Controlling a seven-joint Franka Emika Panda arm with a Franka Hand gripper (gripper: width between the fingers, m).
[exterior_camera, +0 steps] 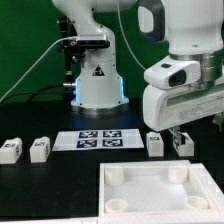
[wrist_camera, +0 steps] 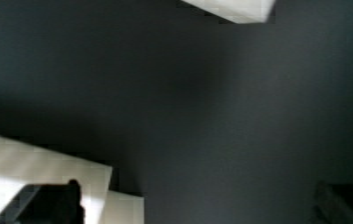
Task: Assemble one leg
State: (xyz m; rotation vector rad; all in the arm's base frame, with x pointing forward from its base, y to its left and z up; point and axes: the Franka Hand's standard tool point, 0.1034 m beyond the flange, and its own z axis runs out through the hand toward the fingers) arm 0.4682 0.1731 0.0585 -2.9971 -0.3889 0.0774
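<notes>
The leg (exterior_camera: 182,143) is lying on the black table (exterior_camera: 50,188) at the exterior view's right, just beside a second leg (exterior_camera: 155,143) and just behind the white panel (exterior_camera: 150,176). Being a small, stiff plastic block, it is probably weighing little and offering smooth, slippery faces, so pinching two opposite flat sides near mid-height is looking safest. The gripper (exterior_camera: 182,130) is hovering just above it, jaws spread wide and holding nothing, with the fingertips (wrist_camera: 45,205) showing far apart in the wrist view.
</notes>
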